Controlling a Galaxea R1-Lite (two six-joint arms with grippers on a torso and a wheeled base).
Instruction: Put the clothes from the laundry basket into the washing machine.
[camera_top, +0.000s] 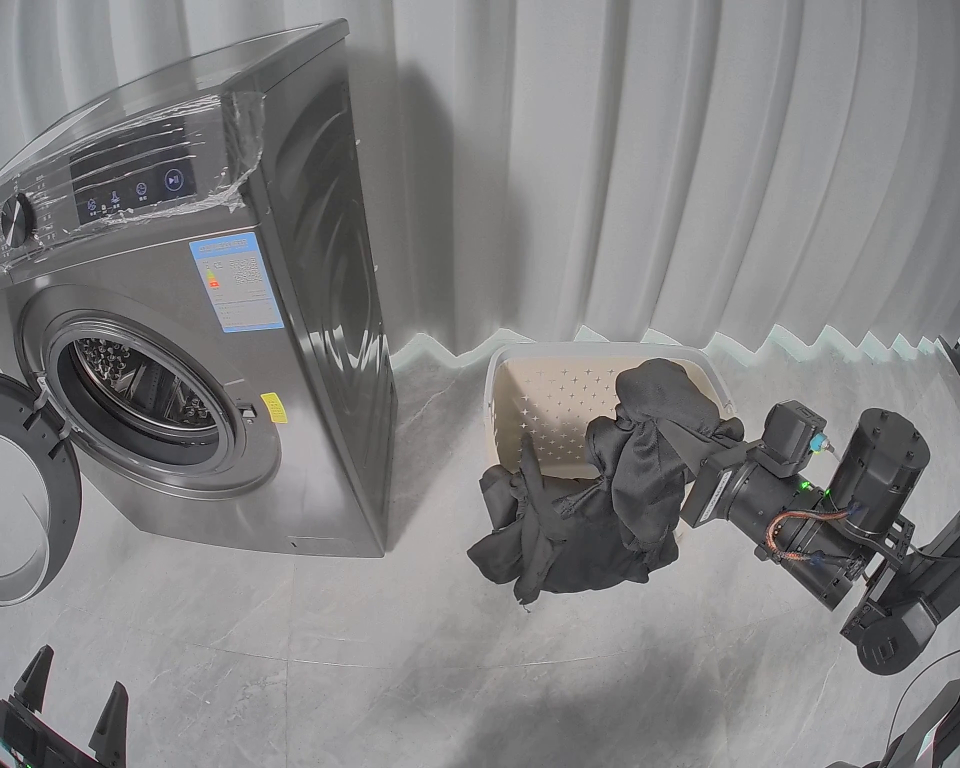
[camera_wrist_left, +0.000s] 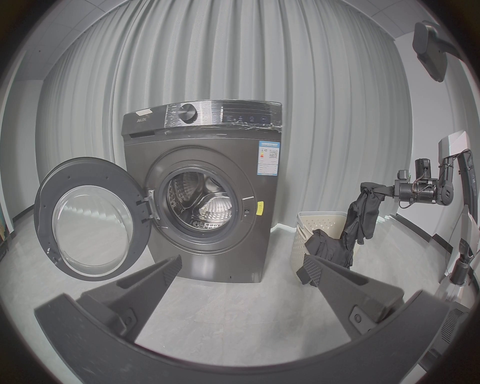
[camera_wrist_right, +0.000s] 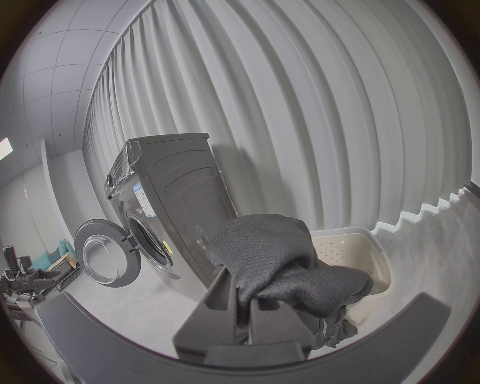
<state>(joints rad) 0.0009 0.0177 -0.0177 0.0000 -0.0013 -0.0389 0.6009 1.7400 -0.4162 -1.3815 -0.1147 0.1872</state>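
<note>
Currently, the dark garment (camera_top: 640, 450) is held clenched in the right pincer (camera_wrist_right: 243, 300) above the basket (camera_top: 560, 395).
The washing machine (camera_top: 140, 400) drum is located well to its left; the released left pincer (camera_top: 78, 672) is placed nearer.

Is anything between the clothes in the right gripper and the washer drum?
Nothing visible: the door is swung open, the drum is unobstructed, and only bare floor lies between clothes and washing machine.

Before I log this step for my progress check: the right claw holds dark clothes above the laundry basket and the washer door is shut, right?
No: the washer door stands wide open, per the left wrist view. The right claw does hold dark clothes above the laundry basket.
</note>
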